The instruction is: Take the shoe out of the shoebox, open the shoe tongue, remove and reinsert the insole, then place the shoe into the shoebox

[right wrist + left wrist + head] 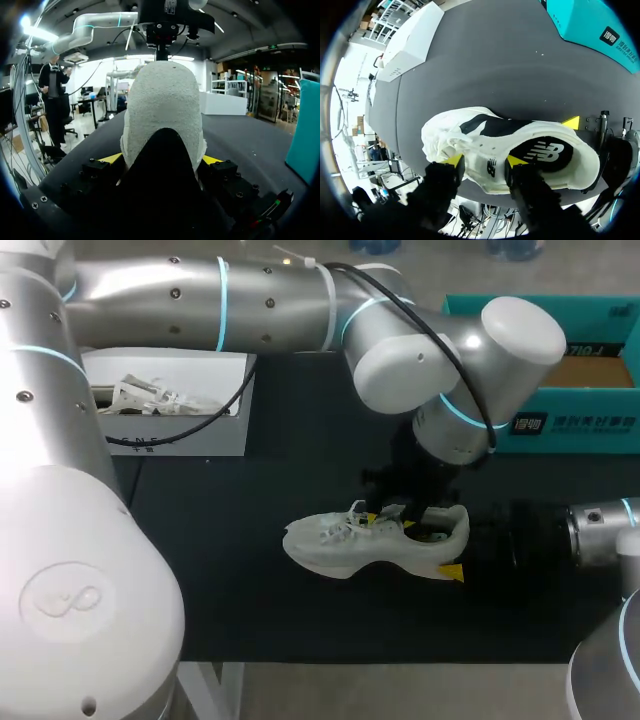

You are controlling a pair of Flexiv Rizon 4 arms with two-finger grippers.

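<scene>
1. left arm [60, 540], bulky and silver-white, fills the near left of the head view. it stretches along the far side of the table [250, 570] and is bent downward over the shoe [375, 545].
2. white shoe stands on its sole near the middle of the black table. its toe points to the left side, its heel to the right, and its laces [335, 525] lie on top. it is outside the shoebox [580, 420].
3. left gripper [486, 161] hangs over the shoe from above. its fingers stand a little apart, one on the lace side and one at the front edge of the opening. both seem to press the tongue part held between them.
4. black insole [545, 150] lies inside the shoe and shows through the opening.
5. right gripper [161, 159] lies low at the right, on the right arm [600, 530]. its fingers are spread wide around the heel, with a yellow tip against each side, so it grips the shoe there.
6. teal shoebox sits open at the far right, well apart from the shoe.
7. white box [190, 435] at the far left holds crumpled white stuff [140, 395].
</scene>
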